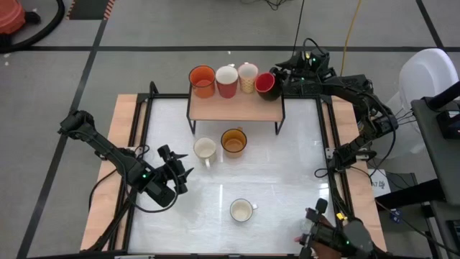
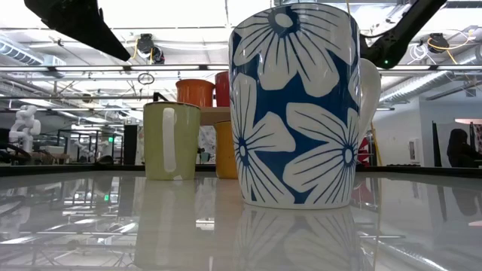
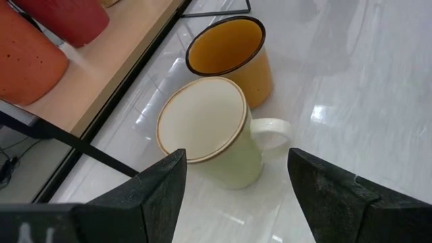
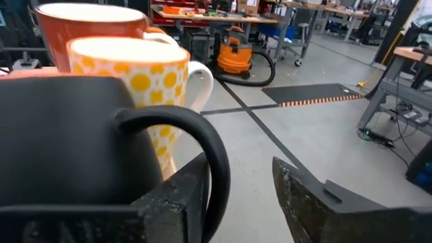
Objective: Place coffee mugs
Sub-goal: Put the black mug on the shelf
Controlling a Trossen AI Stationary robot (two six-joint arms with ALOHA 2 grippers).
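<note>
Four mugs already line the shelf [image 1: 236, 108] at upper centre, the right gripper [image 1: 285, 74] partly open around the black-and-red mug's handle, while the left gripper [image 1: 176, 171], spread wider, faces the cream mug [image 1: 205, 149] at frame centre, probably the next pick, needing a forward reach and squeeze.

Two dark, cable-draped arms with blocky black fingers

The left arm [image 1: 108, 151], at centre-left in the overhead picture, and the right arm [image 1: 359, 108], at upper right, are matte black jointed links trailing thin black cables, each with a small green light near the wrist. Up close, the left gripper's fingers [image 3: 162, 196] and the right gripper's fingers [image 4: 317, 199] are thick, angular, dark-grey wedges with slightly rough faces.
</note>
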